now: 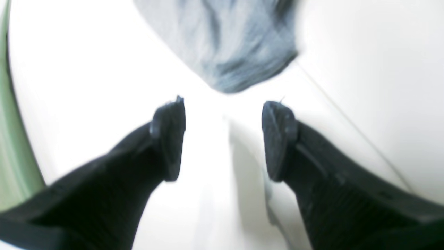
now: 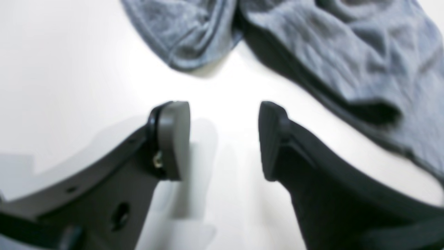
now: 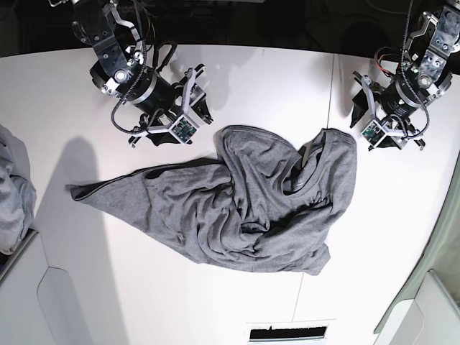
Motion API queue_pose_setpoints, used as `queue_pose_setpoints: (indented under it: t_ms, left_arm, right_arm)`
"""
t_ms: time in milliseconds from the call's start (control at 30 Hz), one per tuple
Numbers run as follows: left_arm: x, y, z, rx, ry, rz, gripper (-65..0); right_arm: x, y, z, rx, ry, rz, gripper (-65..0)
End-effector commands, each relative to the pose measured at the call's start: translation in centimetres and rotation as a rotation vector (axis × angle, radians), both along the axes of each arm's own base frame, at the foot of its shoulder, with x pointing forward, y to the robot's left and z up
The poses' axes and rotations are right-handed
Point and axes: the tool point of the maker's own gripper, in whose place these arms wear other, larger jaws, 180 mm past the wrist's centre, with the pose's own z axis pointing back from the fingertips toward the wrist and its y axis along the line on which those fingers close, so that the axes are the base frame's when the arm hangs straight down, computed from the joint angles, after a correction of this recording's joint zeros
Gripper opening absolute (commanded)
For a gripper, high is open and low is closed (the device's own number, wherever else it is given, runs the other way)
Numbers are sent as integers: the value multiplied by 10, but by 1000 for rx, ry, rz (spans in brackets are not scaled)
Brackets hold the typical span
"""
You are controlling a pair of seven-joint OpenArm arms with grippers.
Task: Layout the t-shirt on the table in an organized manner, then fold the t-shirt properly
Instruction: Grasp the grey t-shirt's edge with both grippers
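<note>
Left gripper [image 1: 223, 139] and right gripper [image 2: 224, 140], jaws spread and empty, hover beside the crumpled t-shirt [image 3: 244, 208] on the white tabletop [image 3: 57, 93].

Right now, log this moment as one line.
left gripper open, empty | right gripper open, empty | crumpled heather-grey cotton t-shirt unfolded on white table

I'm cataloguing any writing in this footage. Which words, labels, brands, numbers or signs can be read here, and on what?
None can be read.
t-shirt: plain grey, no print.
table: bare white, no marks.
left gripper and right gripper: no text shows; anything on them is too small to make out.
</note>
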Motion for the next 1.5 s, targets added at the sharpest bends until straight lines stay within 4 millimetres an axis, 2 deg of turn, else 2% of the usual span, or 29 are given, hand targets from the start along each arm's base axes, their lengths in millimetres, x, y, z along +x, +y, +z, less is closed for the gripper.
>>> queue_pose_setpoints:
  t_ms: [0,167,300,467,633,800,967,1133,1200,1233,1333,1367,1467]
  left_arm:
    - [12,4,7,32,-45,-17,-275]
    - [21,-3,-6,141,-69,-82,-275]
    - [20,-11,-8,158,-84,-109,-276]
    - [20,-17,-6,144,-102,-132,-276]
    - [28,-16,-4,137,-121,-132,-276]
    - [35,-10,-17,139,-110,-126,-276]
    - [39,-25,-26,157,-119,-218,-276]
    - [40,-37,-28,158,-120,-258,-277]
    - [44,-35,-25,164,-138,-244,-305]
    - [46,-33,-22,170,-153,-232,-369]
    - [52,-28,-16,184,-198,-196,-622]
    - [54,-26,-13,188,-213,-185,-650]
    - [59,-20,-7,204,-252,-150,-650]
  right_arm:
    - [9,8,10,21,-37,21,-337]
    - [12,35,11,-41,-86,154,-332]
    - [10,55,7,-90,-111,247,-238]
    - [17,72,0,-118,-117,289,-236]
    - [32,73,-6,-171,-131,306,-236]
    - [42,74,-15,-189,-106,299,-236]
    - [47,78,-27,-206,-66,303,-236]
    - [43,74,-38,-221,-32,305,-245]
    - [42,73,-40,-224,-26,304,-324]
    - [41,72,-41,-224,-24,304,-392]
    - [40,73,-41,-219,-22,303,-603]
    - [41,73,-40,-217,-22,301,-650]
    - [43,73,-39,-215,-30,291,-650]
